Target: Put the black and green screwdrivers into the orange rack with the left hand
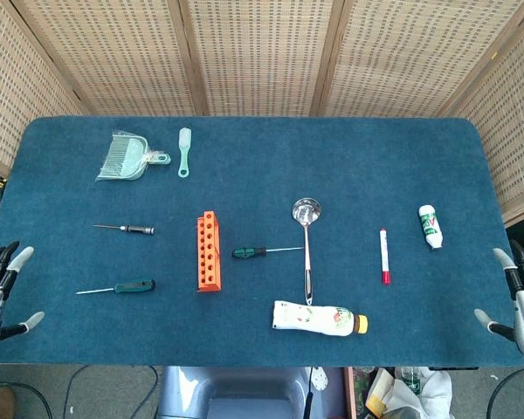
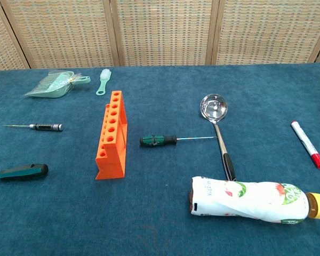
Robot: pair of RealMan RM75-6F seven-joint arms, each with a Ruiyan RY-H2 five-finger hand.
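Note:
The orange rack point(image 1: 209, 251) point(image 2: 111, 133) stands in the middle of the blue table, its row of holes empty. A black and green screwdriver point(image 1: 254, 251) point(image 2: 159, 140) lies just right of it, shaft pointing right. A second one point(image 1: 133, 286) point(image 2: 22, 171) lies to the rack's left near the front, shaft pointing left. My left hand point(image 1: 0, 288) is at the table's left front edge, fingers spread, holding nothing. My right hand point(image 1: 520, 292) is at the right front edge, also spread and empty. Neither hand shows in the chest view.
A thin silver-handled screwdriver point(image 1: 133, 229) point(image 2: 45, 127) lies at the left. A steel ladle point(image 1: 306, 236) point(image 2: 217, 120) crosses the right screwdriver's shaft tip. A lying bottle point(image 1: 319, 318) point(image 2: 253, 200), a red marker point(image 1: 384, 255) point(image 2: 308, 144), a small white bottle point(image 1: 430, 225), a dustpan point(image 1: 124, 157) point(image 2: 56, 84) and brush point(image 1: 184, 150) point(image 2: 103, 81) also lie about.

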